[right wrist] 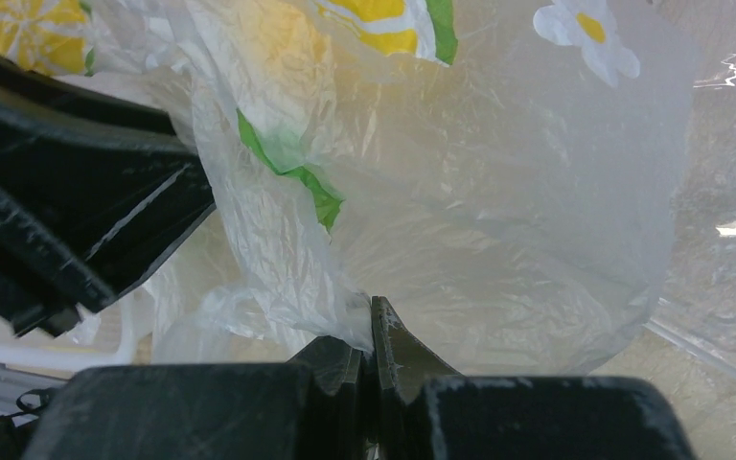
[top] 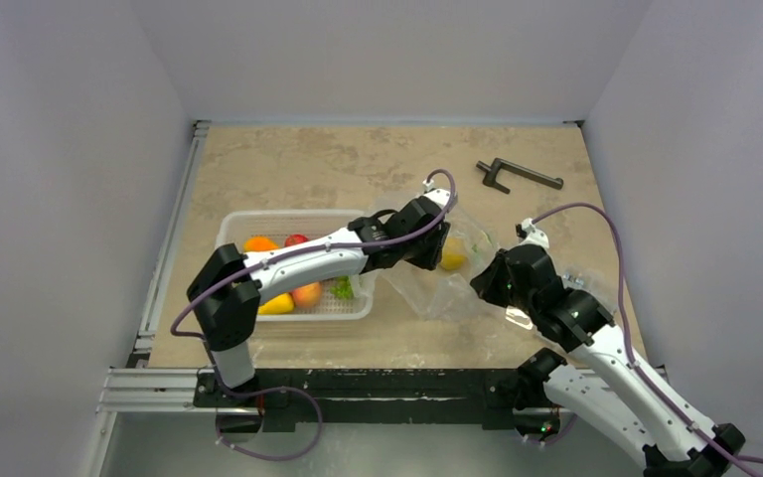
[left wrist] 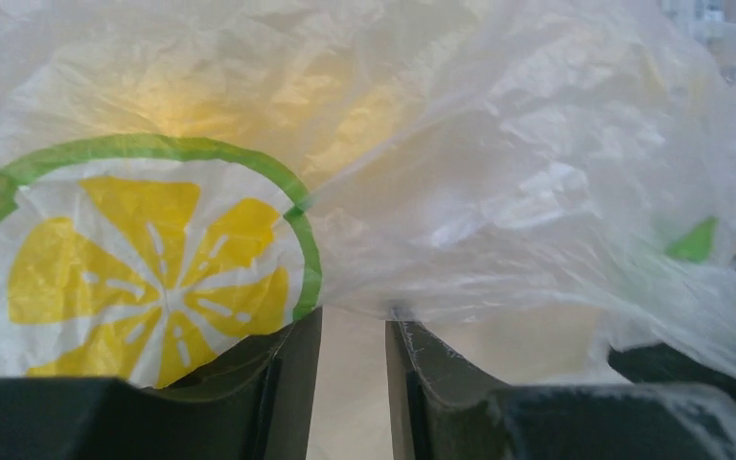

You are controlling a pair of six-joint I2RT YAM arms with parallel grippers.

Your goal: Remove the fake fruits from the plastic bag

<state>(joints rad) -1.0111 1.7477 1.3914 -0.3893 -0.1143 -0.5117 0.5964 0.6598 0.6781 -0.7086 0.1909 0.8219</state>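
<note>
Fruit [top: 453,255] a yellow blur behind plastic bag [top: 439,294]; right jaws clenched on it, left jaws' hold unclear.

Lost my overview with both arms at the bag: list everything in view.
table: one, beige marbled, under everything.
basket: one, white mesh, left side.
other fruits: at least four, orange, red, yellow, peach-red, in the basket.
plastic bag: one, clear with lemon prints, centre, right of the basket.
yellow fruit: one, yellow, inside the bag.
black tool: one, black, far right.
left gripper: one, black, jaws slightly apart at the bag.
right gripper: one, black, shut on the bag film.
</note>
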